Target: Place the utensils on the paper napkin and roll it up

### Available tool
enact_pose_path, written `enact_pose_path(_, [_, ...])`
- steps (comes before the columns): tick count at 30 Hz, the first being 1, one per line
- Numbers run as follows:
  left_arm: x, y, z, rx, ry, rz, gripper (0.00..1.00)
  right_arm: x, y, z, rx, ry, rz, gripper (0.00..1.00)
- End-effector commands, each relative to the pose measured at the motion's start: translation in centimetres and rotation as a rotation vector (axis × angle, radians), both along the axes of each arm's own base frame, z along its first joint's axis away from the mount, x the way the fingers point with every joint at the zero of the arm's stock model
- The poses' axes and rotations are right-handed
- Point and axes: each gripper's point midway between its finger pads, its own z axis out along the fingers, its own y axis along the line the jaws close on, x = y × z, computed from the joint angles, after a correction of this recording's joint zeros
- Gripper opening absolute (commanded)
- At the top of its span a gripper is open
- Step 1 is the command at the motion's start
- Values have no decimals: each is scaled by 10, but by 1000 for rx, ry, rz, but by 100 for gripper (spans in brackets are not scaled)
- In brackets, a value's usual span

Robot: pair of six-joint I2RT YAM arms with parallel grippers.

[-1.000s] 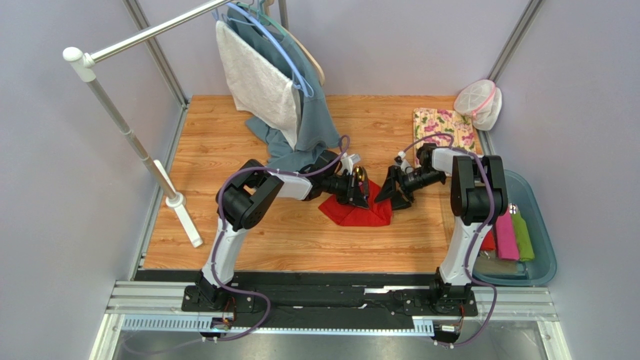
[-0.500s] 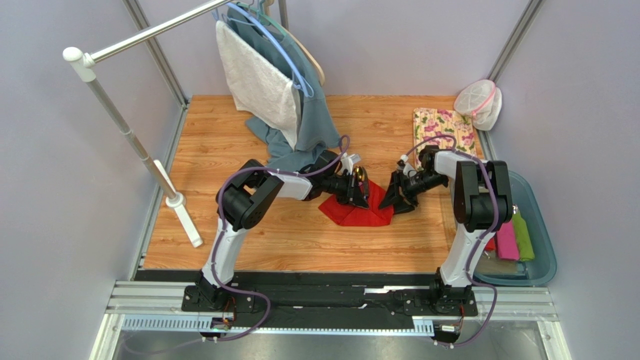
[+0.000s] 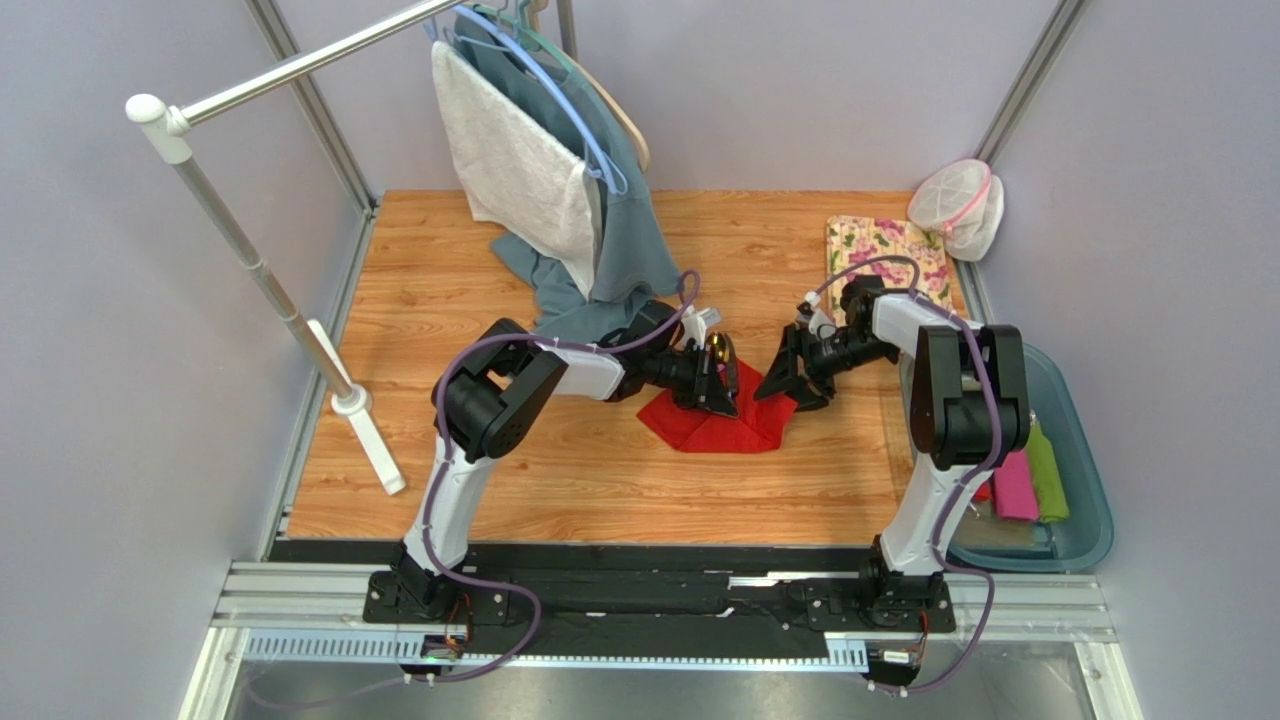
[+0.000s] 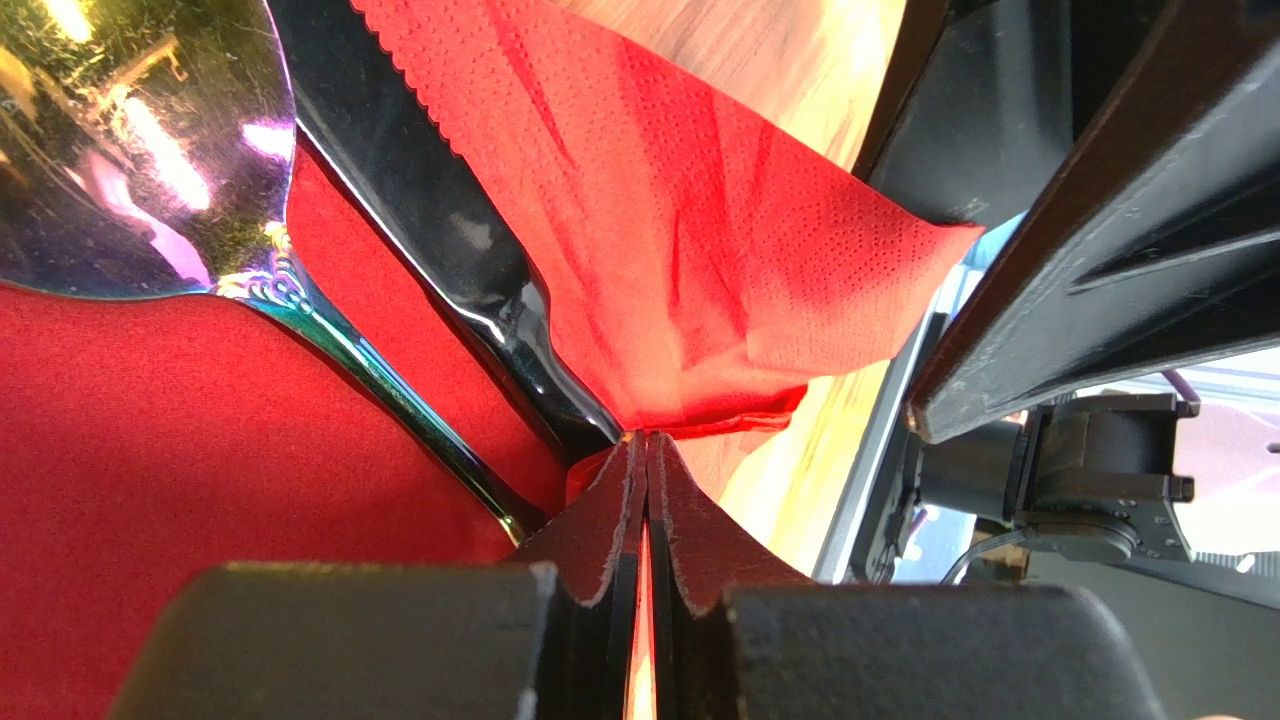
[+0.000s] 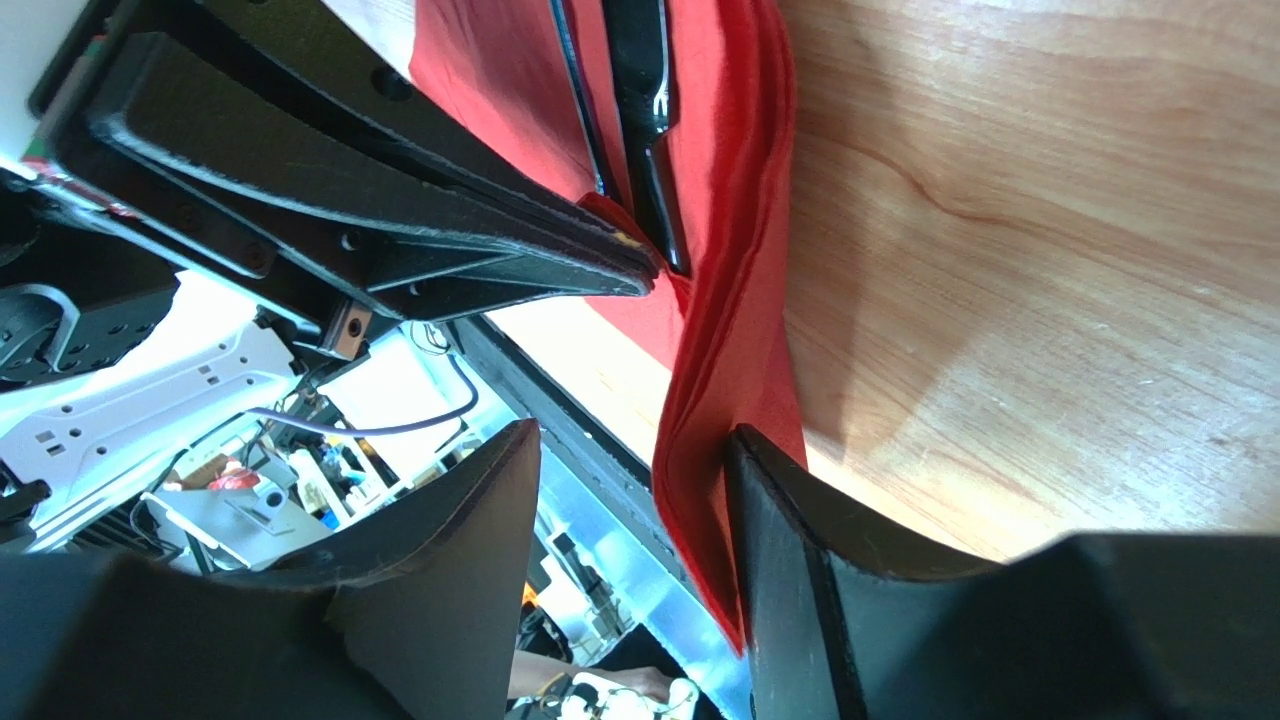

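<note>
Left wrist: left end effector [image 4: 646, 458] pinches the paper napkin [image 4: 676, 255].

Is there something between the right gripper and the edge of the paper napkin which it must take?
Nothing visible. The raised edge of the paper napkin lies between the open fingers of the right gripper; the left gripper pinches it nearby.

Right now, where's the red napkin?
In the top view the paper napkin lies near the middle of the table, spoon on it. The left tool pinches its edge; the right tool straddles a fold.
</note>
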Motion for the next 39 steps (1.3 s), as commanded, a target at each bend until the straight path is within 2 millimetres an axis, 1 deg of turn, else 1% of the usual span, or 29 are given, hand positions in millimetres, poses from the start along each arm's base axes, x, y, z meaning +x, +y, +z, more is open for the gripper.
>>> enact_pose_path(1, [5, -3, 1, -1, -28, -4, 5, -6, 0, -8, -10, 35, 10, 53])
enact_pose_path(4, [4, -3, -1, 2, -27, -5, 5, -12, -3, -13, -29, 48, 26, 53])
enact_pose_path(8, [5, -4, 1, 0, -26, -3, 5, -27, -6, -21, -61, 89, 67, 52])
enact_pose_path(11, [5, -4, 0, 0, -26, -3, 5, -34, -8, -26, -90, 93, 84, 53])
enact_pose_path(13, [5, -3, -1, 3, -26, -3, 5, -34, -8, -28, -93, 93, 87, 54])
enact_pose_path(16, [4, -3, -1, 4, -25, -2, 5, -29, -8, -26, -92, 84, 82, 54])
enact_pose_path(18, [5, -3, 0, 3, -26, -2, 5, -20, -6, -18, -79, 51, 77, 53])
enact_pose_path(20, [4, -3, 0, 4, -25, -3, 5, -15, -2, -9, -49, 27, 69, 50])
enact_pose_path(21, [4, -3, -1, 6, -22, -3, 5, -11, -1, -3, -43, 5, 66, 45])
enact_pose_path(25, [5, -2, 0, 5, -25, -1, 5, -7, 0, 6, -43, -26, 63, 35])
enact_pose_path(26, [5, -2, -1, 5, -25, -1, 5, -8, 0, 7, -43, -24, 66, 31])
enact_pose_path(27, [4, -2, -1, 6, -23, 0, 5, -9, 2, 7, -41, -24, 71, 22])
enact_pose_path(30, [5, -2, 0, 4, -28, 0, 5, -15, 10, 7, -21, -6, 101, 10])
enact_pose_path(31, [5, -2, 0, 5, -27, 0, 5, -17, 12, 7, -17, 3, 108, 7])
enact_pose_path(33, [5, -2, 0, 5, -27, 0, 5, -19, 19, 6, -6, 12, 125, 4])
enact_pose_path(39, [7, -2, 3, 2, -35, 0, 4, -12, 35, 7, 11, 12, 132, 3])
